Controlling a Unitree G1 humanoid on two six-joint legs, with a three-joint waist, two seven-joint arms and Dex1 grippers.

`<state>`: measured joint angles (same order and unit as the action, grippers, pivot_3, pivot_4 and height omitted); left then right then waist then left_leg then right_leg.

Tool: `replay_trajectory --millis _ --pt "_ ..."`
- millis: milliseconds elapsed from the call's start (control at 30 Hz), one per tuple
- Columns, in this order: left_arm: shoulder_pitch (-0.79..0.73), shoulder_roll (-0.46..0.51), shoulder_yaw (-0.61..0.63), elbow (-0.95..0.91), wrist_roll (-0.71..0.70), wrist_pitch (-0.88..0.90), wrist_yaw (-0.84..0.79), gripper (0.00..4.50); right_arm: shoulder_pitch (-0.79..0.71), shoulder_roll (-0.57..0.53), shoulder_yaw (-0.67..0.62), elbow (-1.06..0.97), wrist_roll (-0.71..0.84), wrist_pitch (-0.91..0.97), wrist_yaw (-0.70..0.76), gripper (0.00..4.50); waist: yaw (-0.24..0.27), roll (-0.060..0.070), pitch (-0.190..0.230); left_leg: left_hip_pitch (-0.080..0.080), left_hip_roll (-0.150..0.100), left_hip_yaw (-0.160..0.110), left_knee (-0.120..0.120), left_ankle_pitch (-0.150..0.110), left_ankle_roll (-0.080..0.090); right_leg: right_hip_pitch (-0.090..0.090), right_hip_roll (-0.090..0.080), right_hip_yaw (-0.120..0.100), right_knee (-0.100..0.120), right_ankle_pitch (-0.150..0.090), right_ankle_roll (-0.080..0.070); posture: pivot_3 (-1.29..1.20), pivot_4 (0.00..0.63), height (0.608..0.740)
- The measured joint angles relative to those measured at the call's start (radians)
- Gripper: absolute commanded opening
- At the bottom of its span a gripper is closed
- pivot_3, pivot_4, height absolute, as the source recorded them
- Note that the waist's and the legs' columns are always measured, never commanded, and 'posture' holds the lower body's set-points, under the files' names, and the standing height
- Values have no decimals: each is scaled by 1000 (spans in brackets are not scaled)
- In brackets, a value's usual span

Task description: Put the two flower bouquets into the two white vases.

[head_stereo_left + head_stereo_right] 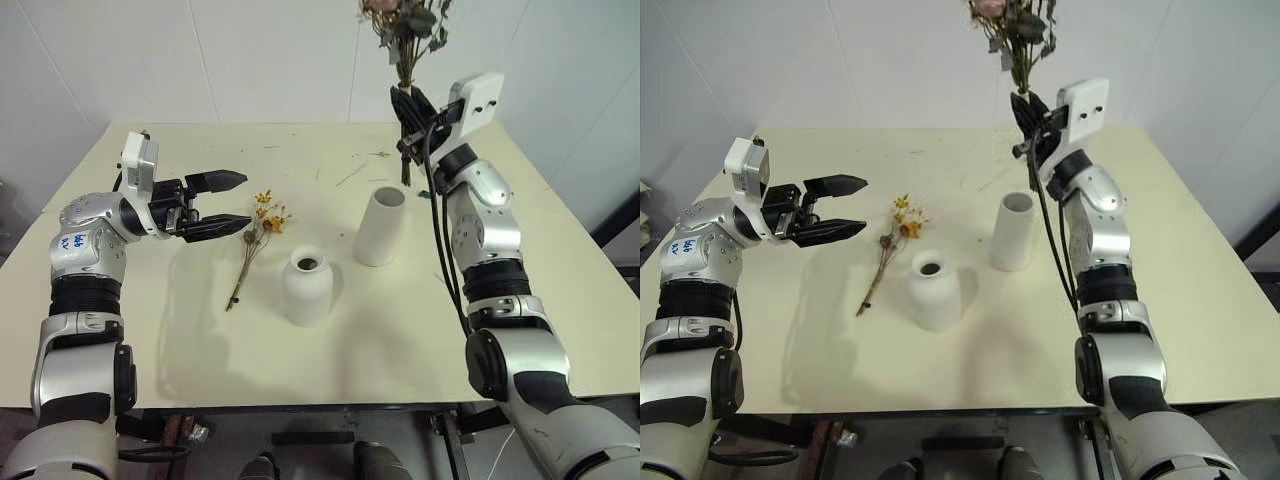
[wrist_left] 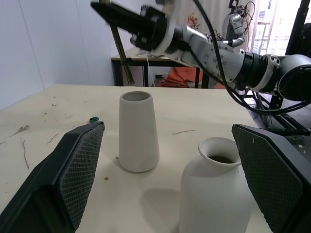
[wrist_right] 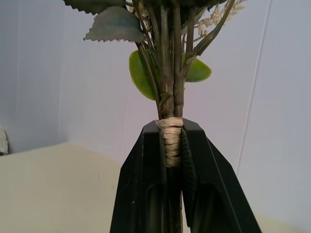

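Note:
My right gripper [image 1: 408, 112] is shut on the stems of the rose bouquet [image 1: 405, 35], held upright in the air with the stem ends hanging just above and behind the tall white vase [image 1: 380, 227]. The wrapped stem band [image 3: 170, 138] sits clamped between the fingers. The short rounded vase [image 1: 307, 287] stands in front of the tall one, nearer me. The small bunch of yellow-orange flowers [image 1: 258, 235] lies flat on the table left of the vases. My left gripper [image 1: 228, 205] hovers open just left of that bunch, pointing right toward the vases [image 2: 138, 131].
The cream table [image 1: 200, 340] has scattered dried bits [image 1: 352, 174] near its far side. White walls stand behind the table. The right arm's black cable [image 1: 440, 240] hangs beside the tall vase.

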<state>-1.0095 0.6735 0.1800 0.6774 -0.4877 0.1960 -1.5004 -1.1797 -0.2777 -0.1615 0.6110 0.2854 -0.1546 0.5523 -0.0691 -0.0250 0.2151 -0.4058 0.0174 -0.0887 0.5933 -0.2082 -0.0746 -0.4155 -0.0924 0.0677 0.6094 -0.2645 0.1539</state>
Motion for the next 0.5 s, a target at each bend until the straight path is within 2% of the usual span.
replay_trajectory --millis 333,500 --pt "0 -11 0 1 0 0 0 4500 -4 22 3 -103 16 68 -11 73 -2 0 0 0 0 0 0 0 0 0 0 0 1 0 0 0 150 740" --pt "0 -13 0 1 0 0 0 4500 89 72 17 -160 28 98 -19 73 -3 0 0 0 0 0 0 0 0 0 0 0 1 0 0 0 150 740"
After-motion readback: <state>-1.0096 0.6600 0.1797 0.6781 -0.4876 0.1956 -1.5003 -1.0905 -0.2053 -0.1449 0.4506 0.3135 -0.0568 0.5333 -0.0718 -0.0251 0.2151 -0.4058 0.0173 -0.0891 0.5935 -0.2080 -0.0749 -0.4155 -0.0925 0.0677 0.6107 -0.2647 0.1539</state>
